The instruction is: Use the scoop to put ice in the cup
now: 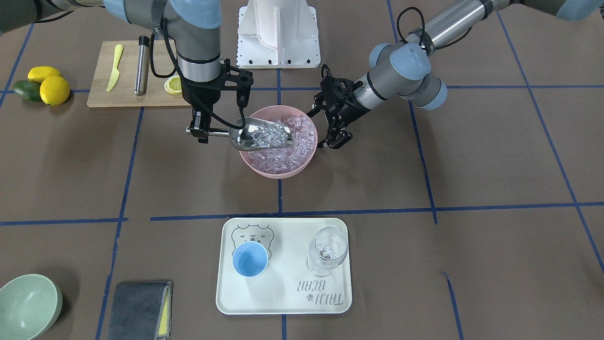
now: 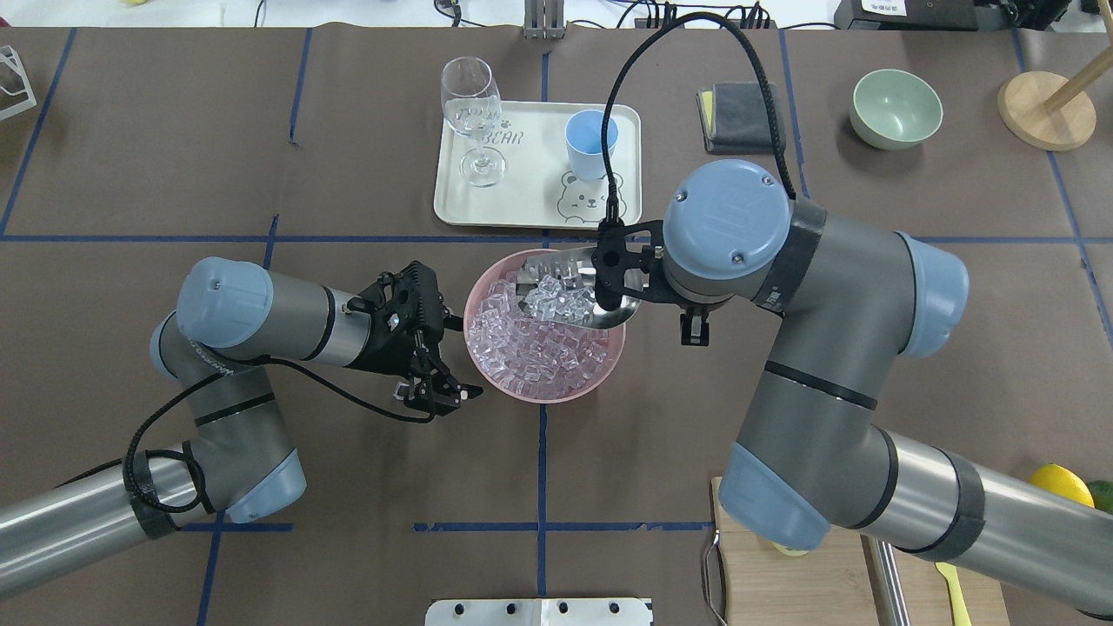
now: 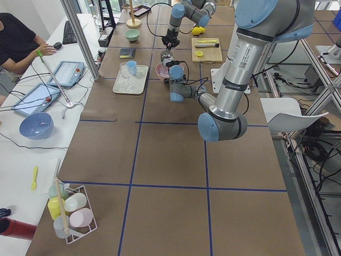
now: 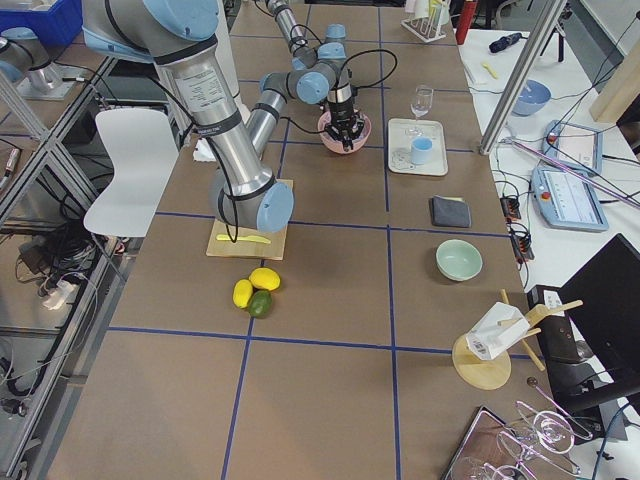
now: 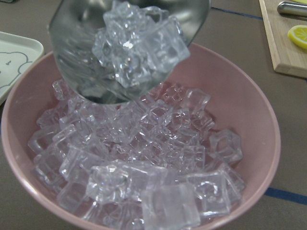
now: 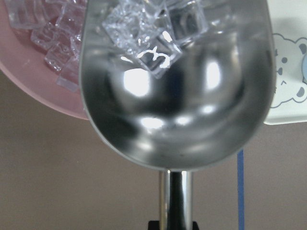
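Scoop (image 1: 241, 137) crosswise, open end leftward

Pink bowl (image 1: 278, 174) of clear ice (image 1: 298, 141), shiny steel scoop (image 1: 246, 135), light-blue cup (image 1: 250, 259), bear-printed pale tray (image 1: 283, 293).

In the overhead view, we reference the pink bowl (image 2: 541, 400). At its 12 o'clock sits the white tray (image 2: 530, 196), carrying an upright wine glass (image 2: 472, 104). At 2 o'clock: the green bowl (image 2: 896, 109). Near 5 o'clock: the wooden cutting board (image 2: 800, 591).

scoop (image 1: 257, 134) over bowl (image 1: 278, 174), cup (image 1: 250, 259) on tray (image 1: 283, 297)
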`<state>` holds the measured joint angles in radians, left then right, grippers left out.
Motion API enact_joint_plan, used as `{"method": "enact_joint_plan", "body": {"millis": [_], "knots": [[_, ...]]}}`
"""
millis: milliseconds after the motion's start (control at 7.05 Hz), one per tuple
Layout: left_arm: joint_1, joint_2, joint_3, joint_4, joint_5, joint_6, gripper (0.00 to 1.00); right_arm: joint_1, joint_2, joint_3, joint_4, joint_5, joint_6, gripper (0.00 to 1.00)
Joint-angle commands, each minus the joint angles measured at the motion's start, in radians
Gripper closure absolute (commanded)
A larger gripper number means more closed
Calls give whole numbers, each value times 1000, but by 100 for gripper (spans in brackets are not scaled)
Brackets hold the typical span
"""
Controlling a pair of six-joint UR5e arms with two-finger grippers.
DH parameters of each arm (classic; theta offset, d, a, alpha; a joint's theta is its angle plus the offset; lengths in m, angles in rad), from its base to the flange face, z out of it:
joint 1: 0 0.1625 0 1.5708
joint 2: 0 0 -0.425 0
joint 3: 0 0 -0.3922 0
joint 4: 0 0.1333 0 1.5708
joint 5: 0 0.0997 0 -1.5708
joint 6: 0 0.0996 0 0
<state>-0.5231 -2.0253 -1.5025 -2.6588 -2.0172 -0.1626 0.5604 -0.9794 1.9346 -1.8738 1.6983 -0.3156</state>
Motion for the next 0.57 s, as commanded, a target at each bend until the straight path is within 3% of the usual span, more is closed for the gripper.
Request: {"method": "enact_joint_plan", "body": {"millis": [0,425], "knots": [[2,-1,-1,0,0,0,0,65,-10,24,25,107,64,100],[-3,3,-16,0,0,-2,0,75,-70,84,128,130,347,100]]}}
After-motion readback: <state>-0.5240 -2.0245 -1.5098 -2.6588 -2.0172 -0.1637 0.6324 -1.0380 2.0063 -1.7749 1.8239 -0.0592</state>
